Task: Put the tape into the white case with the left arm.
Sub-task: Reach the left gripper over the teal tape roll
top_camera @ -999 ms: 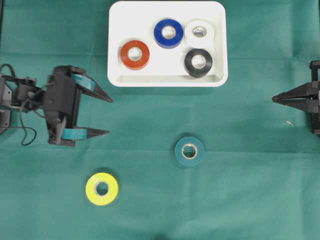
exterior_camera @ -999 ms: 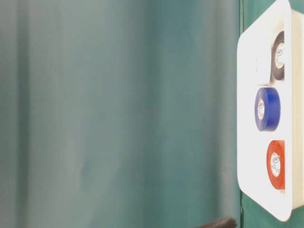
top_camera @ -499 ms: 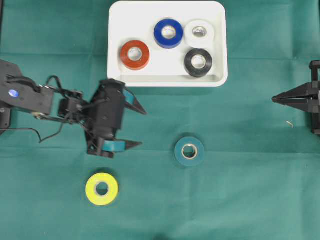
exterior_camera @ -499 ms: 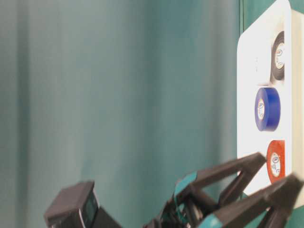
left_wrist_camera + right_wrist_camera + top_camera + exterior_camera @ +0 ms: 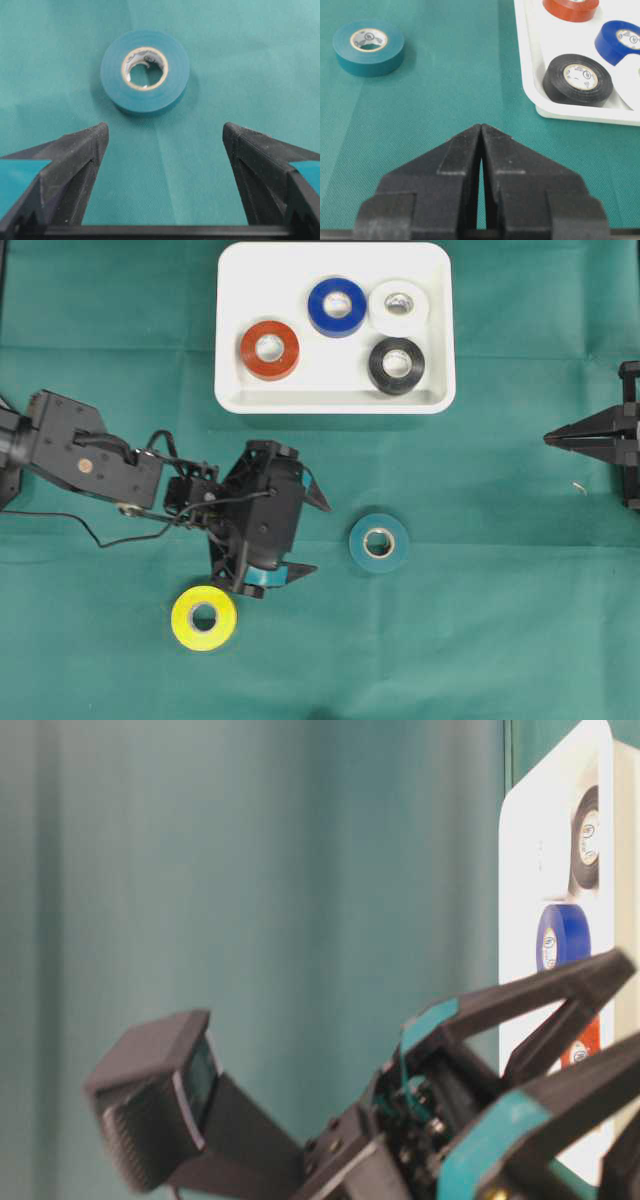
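Six tape rolls show: four in the white case, two on the cloth. Green roll lies just ahead of the left gripper's spread, empty jaws, yellow roll behind-beside it. Right gripper is clenched, empty.

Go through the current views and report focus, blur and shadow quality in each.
Overhead: even light, sharp, soft shadows under the left gripper and the green tape. Table-level: picture lies sideways, the cloth is a blurred wash, and the close gripper fingers are soft. Left wrist: tape crisp, fingertips slightly soft. Right wrist: the right gripper and the black tape are sharp, white case bright without glare.
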### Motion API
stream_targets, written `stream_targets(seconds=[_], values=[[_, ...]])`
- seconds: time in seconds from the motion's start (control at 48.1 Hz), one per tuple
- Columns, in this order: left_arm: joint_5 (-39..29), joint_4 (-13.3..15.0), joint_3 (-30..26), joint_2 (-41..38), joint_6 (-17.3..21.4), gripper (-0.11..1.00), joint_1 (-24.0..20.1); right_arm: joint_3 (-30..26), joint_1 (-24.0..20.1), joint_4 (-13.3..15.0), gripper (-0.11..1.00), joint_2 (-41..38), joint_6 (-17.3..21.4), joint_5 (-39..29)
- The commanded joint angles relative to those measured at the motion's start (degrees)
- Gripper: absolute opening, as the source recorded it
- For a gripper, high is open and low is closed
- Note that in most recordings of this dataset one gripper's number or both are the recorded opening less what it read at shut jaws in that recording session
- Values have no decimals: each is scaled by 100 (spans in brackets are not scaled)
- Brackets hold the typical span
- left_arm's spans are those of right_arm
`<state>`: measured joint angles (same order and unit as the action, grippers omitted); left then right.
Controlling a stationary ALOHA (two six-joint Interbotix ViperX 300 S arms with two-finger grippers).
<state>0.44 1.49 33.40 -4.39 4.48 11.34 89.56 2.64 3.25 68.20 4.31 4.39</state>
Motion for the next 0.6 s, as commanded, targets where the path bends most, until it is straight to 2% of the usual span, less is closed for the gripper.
stream_targets(seconds=[0.0, 0.582], values=[[-9, 0, -264, -53, 0, 100, 18, -62, 9, 0, -9, -35, 0, 62], [-536, -9, -1248, -923, 18, 100, 62, -62, 9, 9, -9, -35, 0, 62]])
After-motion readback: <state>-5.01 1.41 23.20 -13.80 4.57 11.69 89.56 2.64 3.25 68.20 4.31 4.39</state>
